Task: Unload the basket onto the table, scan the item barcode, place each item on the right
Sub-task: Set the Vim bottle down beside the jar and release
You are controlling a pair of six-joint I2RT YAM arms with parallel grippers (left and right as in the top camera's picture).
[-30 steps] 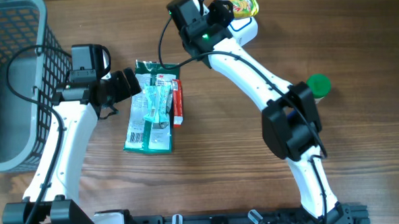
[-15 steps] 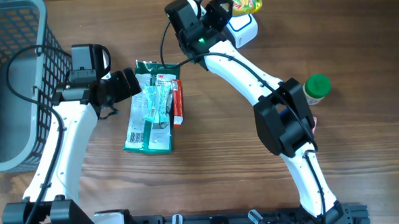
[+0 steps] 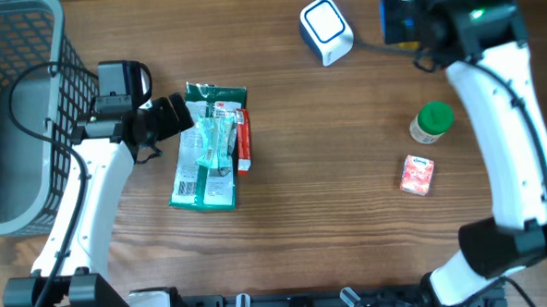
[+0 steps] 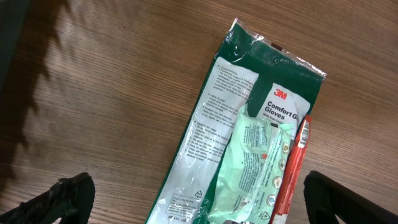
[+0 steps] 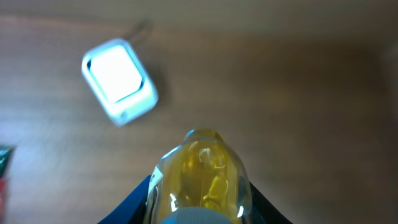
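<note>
- One yellow see-through bottle (image 5: 202, 174), blurry, gripped by right gripper (image 5: 199, 211).
- One white square scanner (image 3: 326, 28) at 12 o'clock.
- Left gripper (image 4: 202, 199) spread wide over one green gloves packet (image 4: 249, 143), cut off.

From this wrist camera I see a glossy yellow translucent container (image 5: 202, 171) at the bottom centre, clamped between the dark blue fingers (image 5: 138, 205) of my right claw (image 5: 200, 206). It is raised above the brown wooden worktop (image 5: 298, 112). A small white box with a pale blue rim and a bright square face (image 5: 119, 81) rests on the wood up and left of the container, apart from it. The picture is blurred.
</note>
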